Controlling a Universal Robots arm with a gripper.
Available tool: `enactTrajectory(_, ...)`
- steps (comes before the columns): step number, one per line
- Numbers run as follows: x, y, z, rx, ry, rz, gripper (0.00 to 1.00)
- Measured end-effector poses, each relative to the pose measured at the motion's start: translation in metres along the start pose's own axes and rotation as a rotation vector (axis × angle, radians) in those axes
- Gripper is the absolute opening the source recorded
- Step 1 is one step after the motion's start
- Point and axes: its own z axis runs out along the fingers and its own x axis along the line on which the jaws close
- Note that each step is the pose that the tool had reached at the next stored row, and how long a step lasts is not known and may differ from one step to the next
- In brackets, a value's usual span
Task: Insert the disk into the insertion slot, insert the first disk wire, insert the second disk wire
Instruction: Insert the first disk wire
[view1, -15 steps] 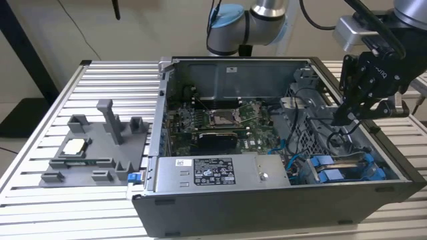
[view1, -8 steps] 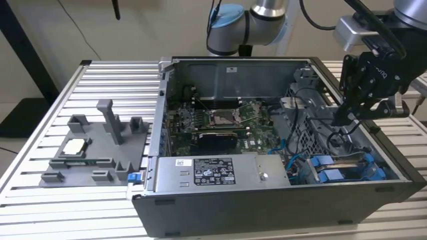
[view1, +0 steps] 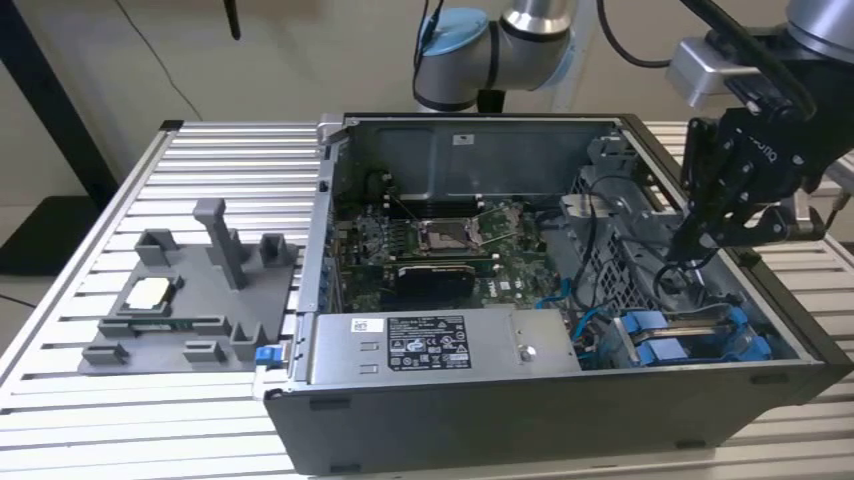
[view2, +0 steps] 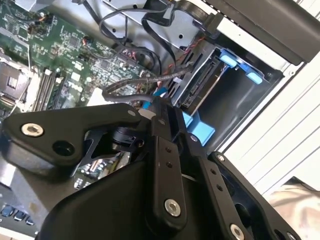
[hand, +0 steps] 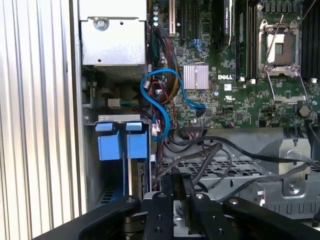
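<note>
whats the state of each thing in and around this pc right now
case: open, side panel off
disk: seated in the slot
cpu socket: bare, no cooler on it
black wires: loose, draped across the cage
end effector: at about the height of the case rim, at the black wires

Matt black metal tool (hand: 181, 182) — smooth blue plastic tabs (hand: 122, 146), dull grey metal insertion slot (hand: 118, 118).

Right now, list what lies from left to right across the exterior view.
In order: grey fixture plate → power-supply box → insertion slot with its blue side pieces.
</note>
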Motion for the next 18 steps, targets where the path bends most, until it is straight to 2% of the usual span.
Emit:
enactTrajectory(5, 0.0026, -0.0001, 0.0035, 0.0006, 0.0159, 0.000, 0.19)
enactTrajectory(11, 0.0059, -0.0003, 0.0107, 0.0015, 0.0211, 0.000, 0.19)
enactTrajectory(16, 0.0089, -0.0004, 0.0135, 0.0020, 0.0369, 0.000, 0.19)
enactTrajectory(18, 0.0101, -0.0008, 0.0145, 0.0022, 0.0400, 0.000, 0.19)
